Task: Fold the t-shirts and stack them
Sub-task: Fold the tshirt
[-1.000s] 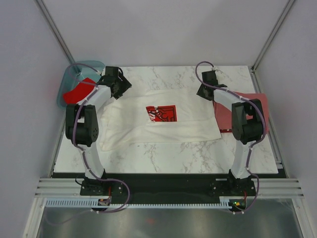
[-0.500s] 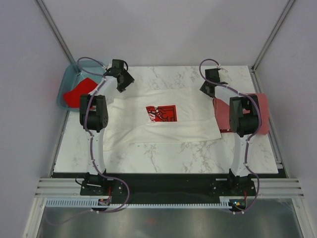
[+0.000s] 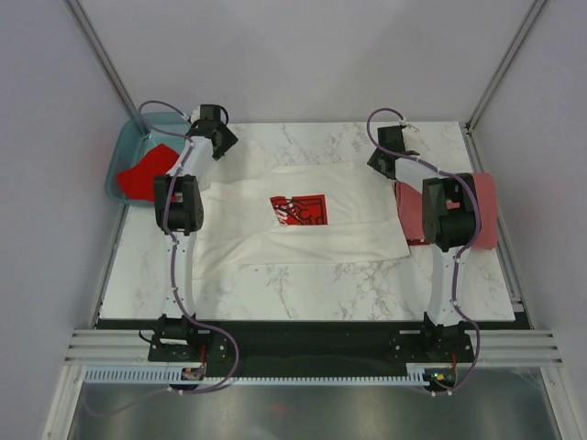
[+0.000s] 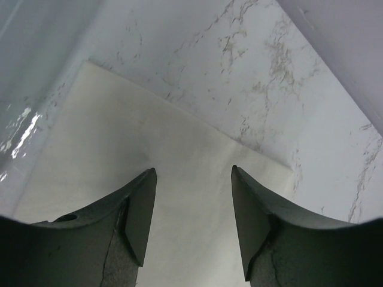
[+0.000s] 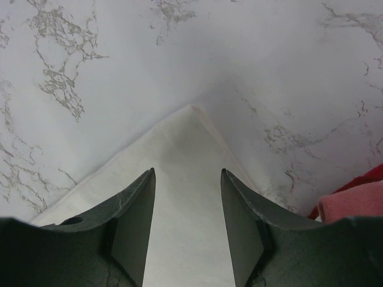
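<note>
A white t-shirt point(image 3: 303, 234) with a red-and-black square print point(image 3: 299, 209) lies spread flat in the middle of the marble table. My left gripper point(image 3: 222, 147) hovers over its far left corner, open, with the white t-shirt point(image 4: 119, 137) showing bare between the fingers point(image 4: 140, 209) of the left gripper point(image 4: 192, 173). My right gripper point(image 3: 379, 166) hovers over the far right corner, also open. In the right wrist view the right gripper point(image 5: 188, 173) frames the pointed corner of the white t-shirt point(image 5: 187, 143). A dull brick-red t-shirt point(image 3: 413, 218) lies folded at the right. A bright red t-shirt point(image 3: 145, 174) sits in the tub.
The translucent teal tub point(image 3: 165, 122) stands at the far left corner, just beside my left gripper. The brick-red cloth point(image 5: 353, 202) shows at the right wrist view's lower right edge. Bare marble point(image 3: 303, 137) runs behind the white shirt and in front of it point(image 3: 312, 289).
Both arms have drawn their elbows up and in. The left gripper has shifted toward the far left corner of the shirt and narrowed a little. The right gripper has widened slightly.
</note>
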You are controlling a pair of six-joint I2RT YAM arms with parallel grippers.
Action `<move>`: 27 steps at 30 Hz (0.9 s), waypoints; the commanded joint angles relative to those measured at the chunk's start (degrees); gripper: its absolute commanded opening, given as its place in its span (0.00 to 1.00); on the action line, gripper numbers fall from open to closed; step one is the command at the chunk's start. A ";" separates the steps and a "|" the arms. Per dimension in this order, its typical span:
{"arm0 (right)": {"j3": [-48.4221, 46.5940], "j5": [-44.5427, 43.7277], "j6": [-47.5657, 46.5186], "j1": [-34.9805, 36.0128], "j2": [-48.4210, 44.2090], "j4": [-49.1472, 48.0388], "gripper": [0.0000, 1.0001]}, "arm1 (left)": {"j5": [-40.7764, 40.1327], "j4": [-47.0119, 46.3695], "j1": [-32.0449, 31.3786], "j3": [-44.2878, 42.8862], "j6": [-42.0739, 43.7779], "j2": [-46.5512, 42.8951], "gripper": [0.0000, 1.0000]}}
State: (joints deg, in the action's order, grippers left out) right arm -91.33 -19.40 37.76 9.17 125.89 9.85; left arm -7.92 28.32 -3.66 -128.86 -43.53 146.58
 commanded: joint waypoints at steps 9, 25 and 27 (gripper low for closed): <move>-1.22 0.24 0.74 0.06 0.59 -2.02 0.60 | -2.61 0.42 -0.38 -6.94 6.61 4.15 0.61; -0.34 1.12 0.30 0.15 -0.38 -2.46 0.61 | -13.69 3.58 -2.58 -2.10 16.80 -8.51 0.75; -0.16 1.29 0.30 0.15 -0.46 -2.64 0.61 | -14.66 4.64 -2.58 -2.10 17.16 -8.24 0.74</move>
State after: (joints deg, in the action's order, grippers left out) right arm -91.33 -18.68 37.87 9.17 126.02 9.32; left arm -18.15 30.50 -6.26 -130.85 -30.57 141.49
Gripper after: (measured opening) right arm 0.611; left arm 0.746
